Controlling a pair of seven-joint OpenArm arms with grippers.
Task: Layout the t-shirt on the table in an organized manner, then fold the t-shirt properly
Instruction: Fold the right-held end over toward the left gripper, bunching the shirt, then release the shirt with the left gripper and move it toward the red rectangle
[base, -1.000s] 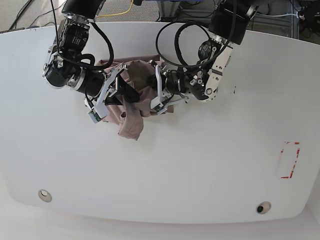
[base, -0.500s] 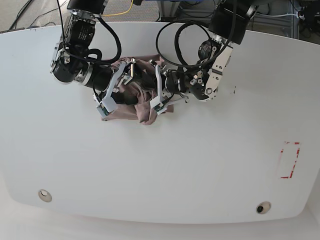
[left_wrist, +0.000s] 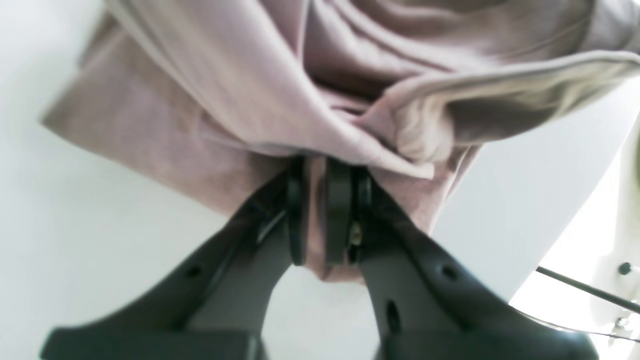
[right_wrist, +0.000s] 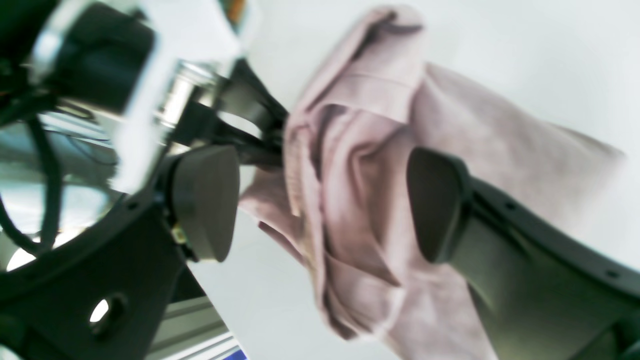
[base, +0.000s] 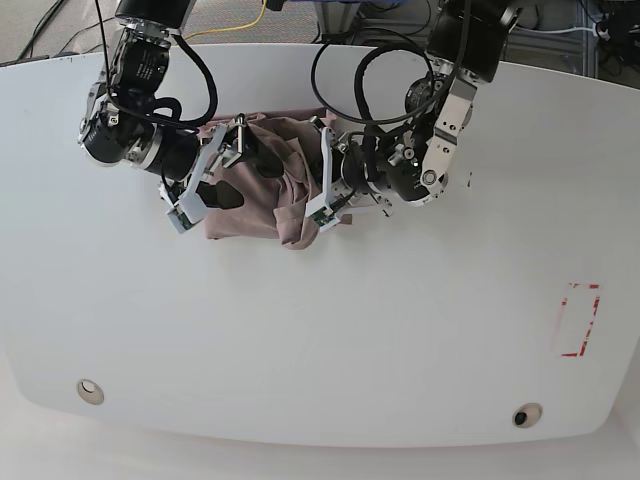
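Observation:
The mauve-brown t-shirt lies crumpled in a bunch on the white table, at the back between my two arms. On the right side of the base view, my left gripper is shut on a fold of the t-shirt; the left wrist view shows cloth pinched between the fingers of the left gripper. My right gripper stands open at the bunch's left side. In the right wrist view the right gripper has its jaws wide apart, with the t-shirt lying past them, ungripped.
A red dashed rectangle marks the table at the right. Two small round holes sit near the front edge. Black cables loop above the arms at the back edge.
My right gripper has opened and let go of the t-shirt, most of which was already lying on the table. The right arm moved only slightly. The left gripper kept its grip.

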